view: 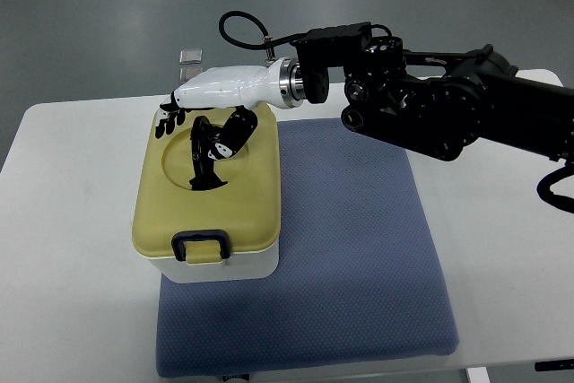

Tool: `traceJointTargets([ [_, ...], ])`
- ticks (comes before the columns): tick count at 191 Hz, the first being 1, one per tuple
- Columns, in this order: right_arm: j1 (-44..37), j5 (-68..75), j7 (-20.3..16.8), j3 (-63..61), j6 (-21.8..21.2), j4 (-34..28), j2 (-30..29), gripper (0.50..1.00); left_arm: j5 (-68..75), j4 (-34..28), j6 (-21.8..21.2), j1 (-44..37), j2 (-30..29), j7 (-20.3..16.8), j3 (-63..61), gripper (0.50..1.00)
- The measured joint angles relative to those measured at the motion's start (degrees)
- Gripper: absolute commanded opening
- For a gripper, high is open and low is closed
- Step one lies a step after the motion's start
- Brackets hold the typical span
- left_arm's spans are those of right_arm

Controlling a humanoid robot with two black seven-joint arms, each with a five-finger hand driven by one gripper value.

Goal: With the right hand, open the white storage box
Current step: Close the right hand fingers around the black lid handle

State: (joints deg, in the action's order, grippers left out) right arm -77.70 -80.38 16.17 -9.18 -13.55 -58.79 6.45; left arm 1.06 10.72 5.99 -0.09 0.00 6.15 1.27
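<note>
A white storage box (224, 266) with a yellowish lid (166, 204) and a dark blue front latch (201, 246) stands on the left part of a blue mat. My right hand (193, 123) comes in from the right on a black arm and hovers over the lid's back half. Its white back faces up, and the black fingers (204, 157) reach past the black handle in the lid's round recess to the lid's back left edge, with the thumb by the handle. The fingers are spread and hold nothing. The lid lies flat on the box. The left arm does not show.
The blue mat (350, 248) covers the middle of a white table (72, 293). A small clear item (190, 62) lies at the table's back edge, behind the box. The bulky black forearm (430, 100) spans the back right.
</note>
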Motion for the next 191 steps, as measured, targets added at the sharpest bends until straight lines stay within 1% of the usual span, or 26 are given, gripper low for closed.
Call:
traceJointTargets([
  [13, 0.03, -0.31, 0.0, 0.13, 0.01, 0.0, 0.11, 0.641, 0.0, -0.02, 0.0, 0.0, 0.0, 0.0, 0.0, 1.0],
  [26, 0.04, -0.45, 0.0, 0.13, 0.01, 0.0, 0.27, 0.67, -0.02, -0.08, -0.01, 0.0, 0.0, 0.0, 0.01, 1.0],
  [47, 0.06, -0.48, 0.0, 0.1, -0.06, 0.02, 0.45, 0.664, -0.08, -0.09, -0.01, 0.0, 0.0, 0.0, 0.01, 1.0],
  [53, 0.1, -0.48, 0.0, 0.06, -0.07, 0.04, 0.46, 0.652, -0.09, -0.08, -0.01, 0.0, 0.0, 0.0, 0.01, 1.0],
  [59, 0.14, -0.48, 0.0, 0.06, -0.07, 0.06, 0.48, 0.629, -0.1, -0.07, -0.01, 0.0, 0.0, 0.0, 0.01, 1.0],
  [60, 0.14, -0.48, 0.0, 0.06, -0.07, 0.06, 0.48, 0.613, -0.1, -0.06, -0.01, 0.0, 0.0, 0.0, 0.01, 1.0],
  [61, 0.14, -0.48, 0.0, 0.06, -0.07, 0.06, 0.48, 0.613, -0.1, -0.06, -0.01, 0.0, 0.0, 0.0, 0.01, 1.0],
  [62, 0.15, -0.48, 0.0, 0.06, -0.07, 0.07, 0.49, 0.597, -0.1, -0.06, -0.01, 0.0, 0.0, 0.0, 0.01, 1.0],
  [63, 0.15, -0.48, 0.0, 0.06, -0.07, 0.07, 0.49, 0.596, -0.1, -0.06, -0.01, 0.0, 0.0, 0.0, 0.01, 1.0],
  [64, 0.15, -0.48, 0.01, 0.06, -0.07, 0.07, 0.49, 0.576, -0.1, -0.06, -0.01, 0.0, 0.0, 0.0, 0.01, 1.0],
  [65, 0.15, -0.48, 0.01, 0.06, -0.07, 0.07, 0.5, 0.576, -0.1, -0.06, -0.01, 0.0, 0.0, 0.0, 0.01, 1.0],
  [66, 0.16, -0.48, 0.02, 0.06, -0.07, 0.07, 0.5, 0.556, -0.1, -0.06, -0.01, 0.0, 0.0, 0.0, 0.01, 1.0],
  [67, 0.16, -0.48, 0.02, 0.06, -0.07, 0.07, 0.51, 0.556, -0.1, -0.06, -0.01, 0.0, 0.0, 0.0, 0.01, 1.0],
  [68, 0.16, -0.48, 0.03, 0.06, -0.07, 0.07, 0.51, 0.539, -0.1, -0.06, -0.01, 0.0, 0.0, 0.0, 0.0, 1.0],
  [69, 0.16, -0.48, 0.04, 0.06, -0.07, 0.08, 0.52, 0.539, -0.1, -0.06, -0.01, 0.0, 0.0, 0.0, 0.0, 1.0],
  [70, 0.16, -0.48, 0.05, 0.06, -0.07, 0.08, 0.53, 0.523, -0.1, -0.06, -0.01, 0.0, 0.0, 0.0, 0.0, 1.0],
  [71, 0.16, -0.48, 0.05, 0.05, -0.07, 0.08, 0.54, 0.523, -0.1, -0.06, -0.01, 0.0, 0.0, 0.0, 0.0, 1.0],
  [72, 0.16, -0.48, 0.05, 0.05, -0.07, 0.08, 0.54, 0.507, -0.1, -0.06, -0.01, 0.0, 0.0, 0.0, 0.0, 1.0],
  [74, 0.16, -0.48, 0.05, 0.05, -0.07, 0.08, 0.55, 0.5, -0.1, -0.06, -0.01, 0.0, 0.0, 0.0, 0.0, 1.0],
  [137, 0.03, -0.48, 0.09, -0.03, 1.52, 0.01, 0.78, 0.5, -0.1, -0.09, -0.01, 0.0, 0.0, 0.0, -0.01, 1.0],
  [191, -0.71, -0.18, 0.09, -0.24, 1.57, -0.06, 1.05, 0.5, -0.1, -0.09, -0.01, 0.0, 0.0, 0.0, -0.04, 1.0],
])
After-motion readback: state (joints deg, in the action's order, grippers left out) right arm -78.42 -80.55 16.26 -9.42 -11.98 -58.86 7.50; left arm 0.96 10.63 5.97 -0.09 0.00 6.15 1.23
